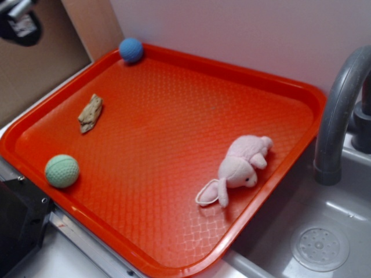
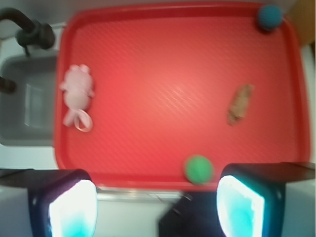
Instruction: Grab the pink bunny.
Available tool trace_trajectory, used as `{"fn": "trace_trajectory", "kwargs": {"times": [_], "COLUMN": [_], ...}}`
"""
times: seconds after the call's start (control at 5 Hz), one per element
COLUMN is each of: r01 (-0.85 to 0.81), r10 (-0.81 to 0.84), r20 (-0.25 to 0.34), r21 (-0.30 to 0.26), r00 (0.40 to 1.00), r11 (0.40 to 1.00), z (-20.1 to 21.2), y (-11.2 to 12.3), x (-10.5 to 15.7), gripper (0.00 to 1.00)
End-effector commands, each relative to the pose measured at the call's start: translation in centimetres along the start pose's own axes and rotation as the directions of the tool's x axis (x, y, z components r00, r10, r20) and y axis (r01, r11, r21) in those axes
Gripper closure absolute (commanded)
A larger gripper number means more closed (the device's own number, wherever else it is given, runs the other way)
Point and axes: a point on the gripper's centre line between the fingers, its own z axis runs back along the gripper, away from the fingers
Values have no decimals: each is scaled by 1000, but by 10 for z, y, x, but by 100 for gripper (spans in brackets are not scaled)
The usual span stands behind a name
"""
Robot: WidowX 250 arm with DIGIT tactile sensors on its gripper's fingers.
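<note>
the gripper [image 2: 157,207] hangs high with its camera looking straight down, its two fingers [image 2: 73,210] spread wide apart at the bottom corners of the wrist view and nothing between them. their inner pads glow pale blue-white. in the exterior view only a dark part of the arm [image 1: 20,22] shows at the top left corner.

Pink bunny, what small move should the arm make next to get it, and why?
Probably shift the tool across toward the pink bunny, then descend. The open fingers sit high over the tray's near edge, with the bunny lying untouched by the sink-side rim.
</note>
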Motion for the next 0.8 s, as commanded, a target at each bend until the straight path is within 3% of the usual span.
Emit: {"fn": "trace_trajectory", "kwargs": {"times": [0.0,0.4,0.6], "r01": [54,123,166], "r10": [-61,-124,-164], "r20": [-45,-93,-113], "r21": [-153,-15,13], "r00": [997,988,980], "r11": [987,992,986], "z": [-69,-148,-173], "y": [-67,-118,-131], "x": [45,63,62], "gripper": [0,0,0]}}
